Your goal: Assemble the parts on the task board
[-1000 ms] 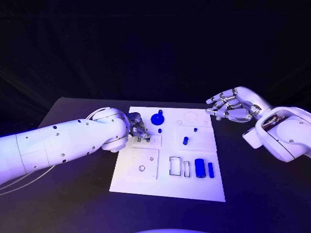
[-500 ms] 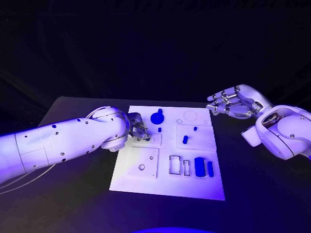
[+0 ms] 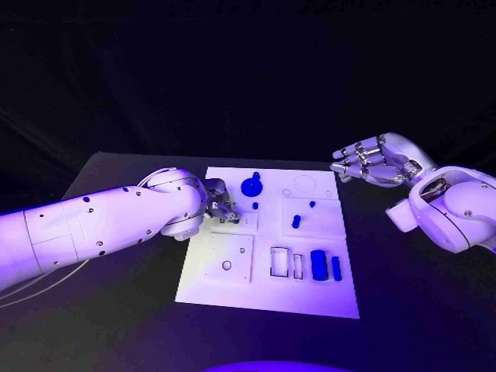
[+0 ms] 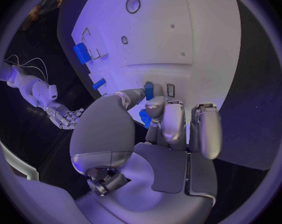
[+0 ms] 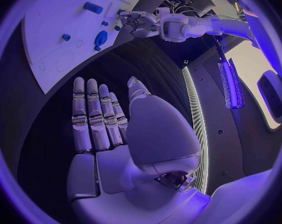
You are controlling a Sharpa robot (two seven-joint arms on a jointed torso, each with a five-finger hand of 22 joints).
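At the near end of the white task board (image 3: 265, 298), a row of pieces lies side by side: a dark rectangular outline (image 3: 280, 262), a slim pale slot (image 3: 298, 267), a thick blue block (image 3: 318, 265) and a thinner blue bar (image 3: 336, 267). Left of them sits a raised square plate with a small ring (image 3: 225, 266) on it. Further up the board, the left hand (image 3: 219, 205) is down at the board's left side, fingers curled close around a small blue peg (image 4: 149, 90); from the wrist camera the peg stands between the fingertips just above the white surface, beside a small rectangular socket (image 4: 170, 90). Whether the fingers actually clamp it I can't make out for certain, though it sits snug among them. Near that hand a short blue pin (image 3: 255, 206) stands on the board, and to the right lie a blue oblong piece (image 3: 296, 222) and a tiny blue stud (image 3: 311, 205). Towards the far edge a big round blue knob (image 3: 252, 186) stands. Off the board's far right corner, the right hand (image 3: 371, 164) hangs above the black table (image 3: 125, 310), fingers apart, carrying nothing.
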